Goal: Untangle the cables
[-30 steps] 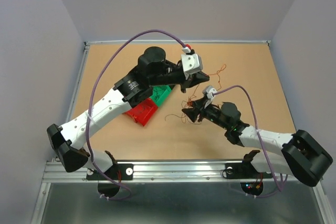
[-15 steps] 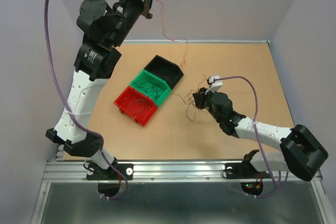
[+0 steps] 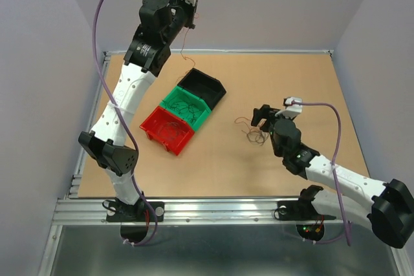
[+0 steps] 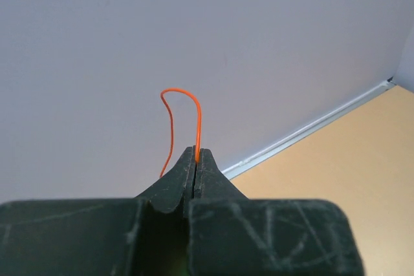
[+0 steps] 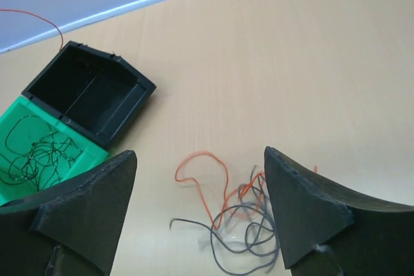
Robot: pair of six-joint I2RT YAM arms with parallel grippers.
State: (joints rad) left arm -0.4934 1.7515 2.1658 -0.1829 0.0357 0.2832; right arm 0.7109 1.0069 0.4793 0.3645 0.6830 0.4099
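Note:
The cables [image 3: 253, 135] lie as a small loose clump of orange and dark grey wires [image 5: 259, 224] on the table, right of the bins. My right gripper [image 3: 262, 118] hovers just above and behind them. It is open [image 5: 200, 179], its two fingers [image 5: 310, 205] spread wide either side of the clump with nothing between them. My left gripper [image 3: 187, 21] is raised high against the back wall. It is shut [image 4: 196, 154] on one thin orange wire [image 4: 187, 95] that loops above its tips, and the wire [image 3: 184, 50] dangles towards the black bin.
Three bins stand in a diagonal row left of centre: black [image 3: 202, 87], green [image 3: 187, 106] and red [image 3: 168, 128]. The green bin [image 5: 39, 153] and the red one hold thin wires. The black bin [image 5: 90, 95] looks empty inside. A metal rail edges the table.
My left arm lifted from the clump to high at the back wall, carrying one orange wire. My right gripper opened, let go of the clump and drew back to the right.

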